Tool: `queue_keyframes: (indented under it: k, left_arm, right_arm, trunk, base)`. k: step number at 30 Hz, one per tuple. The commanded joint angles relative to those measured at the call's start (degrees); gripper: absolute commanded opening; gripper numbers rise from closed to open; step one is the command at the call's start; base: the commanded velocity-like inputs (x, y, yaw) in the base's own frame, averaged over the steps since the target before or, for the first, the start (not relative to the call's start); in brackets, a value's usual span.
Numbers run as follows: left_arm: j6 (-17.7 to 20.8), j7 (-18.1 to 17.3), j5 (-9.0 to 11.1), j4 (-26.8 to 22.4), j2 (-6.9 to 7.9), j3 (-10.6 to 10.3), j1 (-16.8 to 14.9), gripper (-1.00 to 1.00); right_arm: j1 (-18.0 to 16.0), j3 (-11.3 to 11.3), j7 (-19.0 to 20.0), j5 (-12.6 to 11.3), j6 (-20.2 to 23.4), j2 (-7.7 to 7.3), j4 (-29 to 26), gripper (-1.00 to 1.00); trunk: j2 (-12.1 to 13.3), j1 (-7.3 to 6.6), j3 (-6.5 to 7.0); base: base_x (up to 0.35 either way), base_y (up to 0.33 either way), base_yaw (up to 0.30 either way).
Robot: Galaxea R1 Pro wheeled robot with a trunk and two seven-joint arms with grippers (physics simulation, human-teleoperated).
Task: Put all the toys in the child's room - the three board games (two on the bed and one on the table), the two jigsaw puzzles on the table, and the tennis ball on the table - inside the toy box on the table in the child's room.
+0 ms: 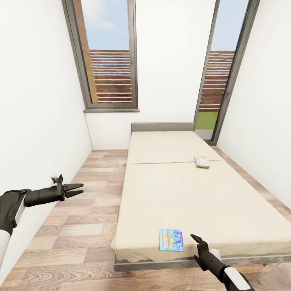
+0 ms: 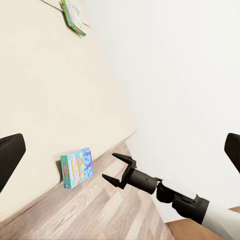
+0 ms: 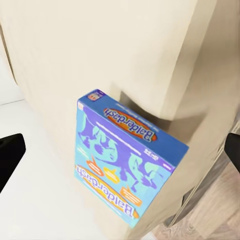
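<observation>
Nearest in the head view, the right gripper [image 1: 197, 242] reaches up from the lower edge, its two fingers spread apart and empty, just beside the foot end of the bed [image 1: 226, 210]. Right next to it, lying flat on the beige mattress close to the foot edge, is the small blue board game [image 1: 171, 240]. The right wrist view looks straight down on this box [image 3: 125, 157] and makes its lettering legible: "Balderdash" in an orange oval near one end and again along the opposite end, over purple splash shapes on blue. The head view shows only blurred colour there. In that wrist view the box sits near the mattress corner, where the cover drops towards the wooden floor [image 3: 220, 210].

The left gripper [image 1: 76, 190] hangs over the plank floor [image 1: 81, 226] to the left of the bed, near the white wall, fingers parted and holding nothing. The left wrist view catches the right gripper [image 2: 116, 167] from the side, open, just beside the blue box [image 2: 77, 167], with bare floor beneath it.

Farther up the bed, near its right edge and on the seam across the mattress, lies the green-edged board game [image 1: 201, 161]; its writing is too small to read. It also appears at the far edge of the left wrist view [image 2: 74, 16].

Beyond it stands the short grey headboard [image 1: 161, 127], against a white wall between two tall grey-framed windows [image 1: 107, 56] showing slatted fencing and sky.
</observation>
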Motion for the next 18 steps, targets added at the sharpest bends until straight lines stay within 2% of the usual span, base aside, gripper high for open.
queue_keyframes:
  k: [1,7,18]
  left_arm:
    - [0.6,-0.3,-0.3,0.0,-0.01,0.1,0.0,1.0]
    - [0.6,-0.3,-0.3,0.0,0.0,0.1,0.0,1.0]
    - [0.7,-0.3,-0.3,0.0,0.01,0.1,0.0,1.0]
  right_arm:
    - [0.0,-0.3,0.1,-0.2,0.5,0.03,0.0,1.0]
    - [0.0,-0.2,-0.1,-0.2,0.5,0.46,-0.1,1.0]
    - [0.0,0.1,-0.5,-0.2,1.5,0.92,-0.1,1.0]
  trunk:
    - [-0.4,0.22,-0.24]
    - [-2.8,1.54,-1.32]
    - [-2.8,1.54,-1.32]
  base:
    - [0.0,0.0,0.0]
    - [0.0,0.0,0.0]
    - [0.0,0.0,0.0]
